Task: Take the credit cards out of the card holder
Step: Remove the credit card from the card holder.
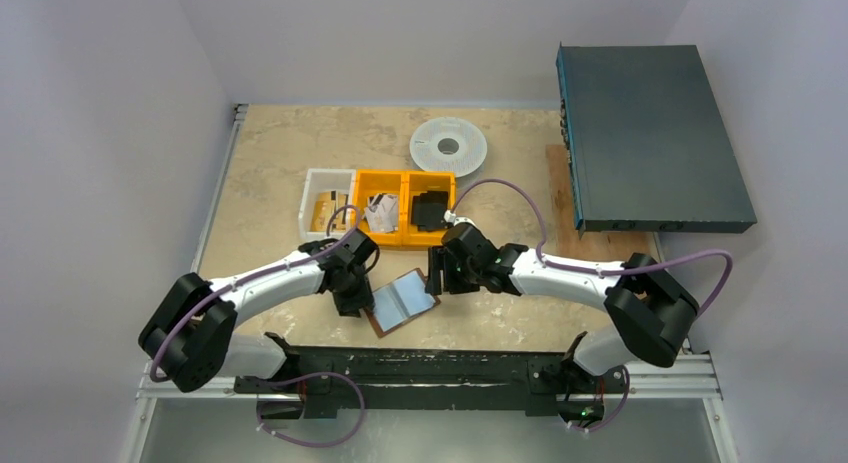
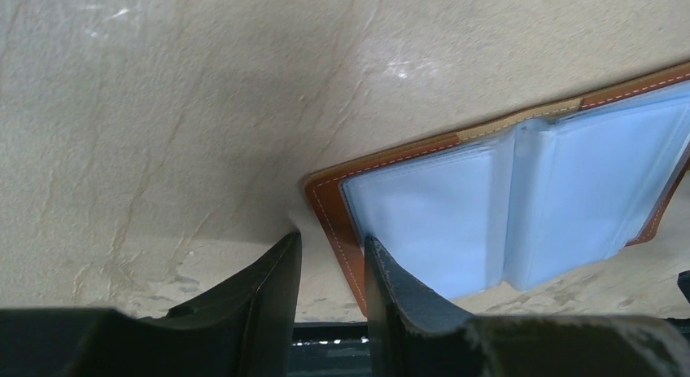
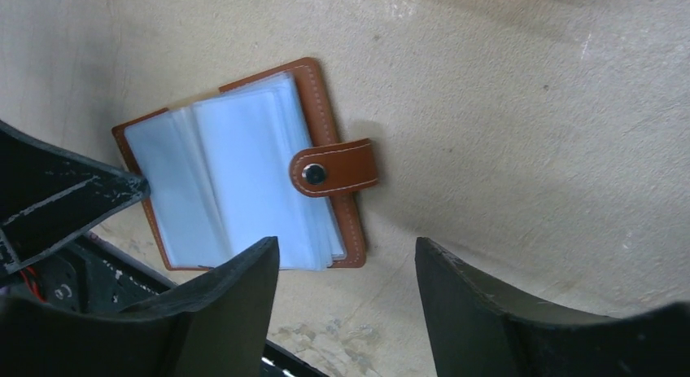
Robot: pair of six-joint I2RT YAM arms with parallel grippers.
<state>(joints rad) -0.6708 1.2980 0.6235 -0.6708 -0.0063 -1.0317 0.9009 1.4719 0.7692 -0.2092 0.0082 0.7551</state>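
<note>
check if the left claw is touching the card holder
Cannot tell: in the left wrist view one finger overlaps the card holder edge; contact unclear.

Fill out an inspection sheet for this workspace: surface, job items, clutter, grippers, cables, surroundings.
Surface: table, beige and marbled.
Job's things: card holder lies open between the arms, pale blue sleeves up; no credit cards made out in them.
Clutter: orange bins and white bin behind the holder, contents unclear; white spool further back.
Grippers: left gripper has a narrow gap over the holder's brown edge, grip unclear; right gripper is open above the clasp side.
Cables: purple cables loop off both arms.
Surroundings: dark box on a wooden board; white walls.
</note>
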